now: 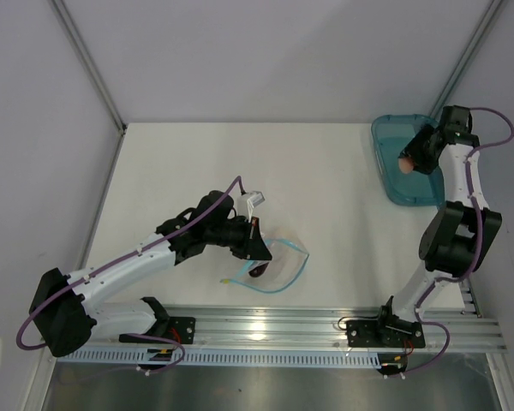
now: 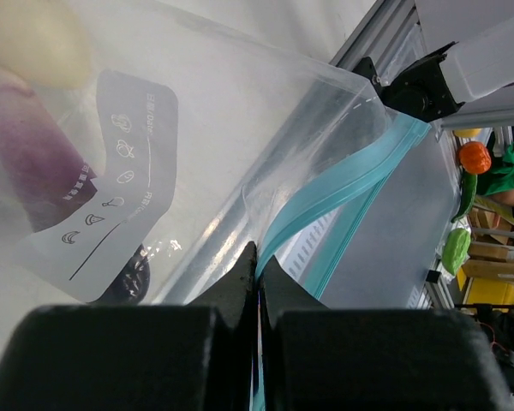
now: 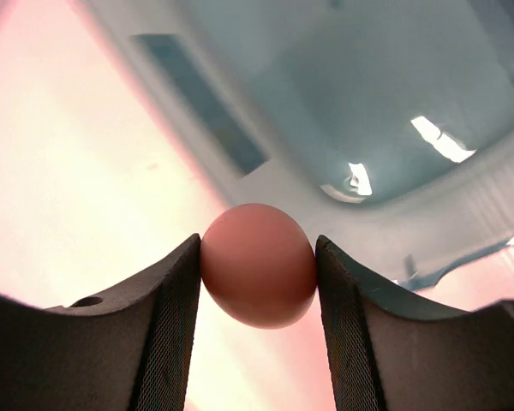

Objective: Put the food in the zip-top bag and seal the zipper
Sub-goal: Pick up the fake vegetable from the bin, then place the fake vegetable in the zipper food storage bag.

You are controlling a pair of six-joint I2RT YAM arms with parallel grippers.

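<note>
The clear zip-top bag (image 1: 278,265) lies at the table's front centre with its teal zipper (image 2: 343,193) strip along the mouth. My left gripper (image 1: 255,242) is shut on the bag's mouth edge at the zipper (image 2: 259,261). Inside the bag I see a dark purple oblong piece (image 2: 30,158) and a pale cream piece (image 2: 38,38). My right gripper (image 1: 409,161) is shut on a peach-pink round piece (image 3: 258,265) and holds it over the teal tray (image 1: 403,158) at the back right.
The teal plastic tray (image 3: 325,94) stands at the table's back right corner. An aluminium rail (image 1: 325,325) runs along the near edge with both arm bases. White walls close the table at the back and sides.
</note>
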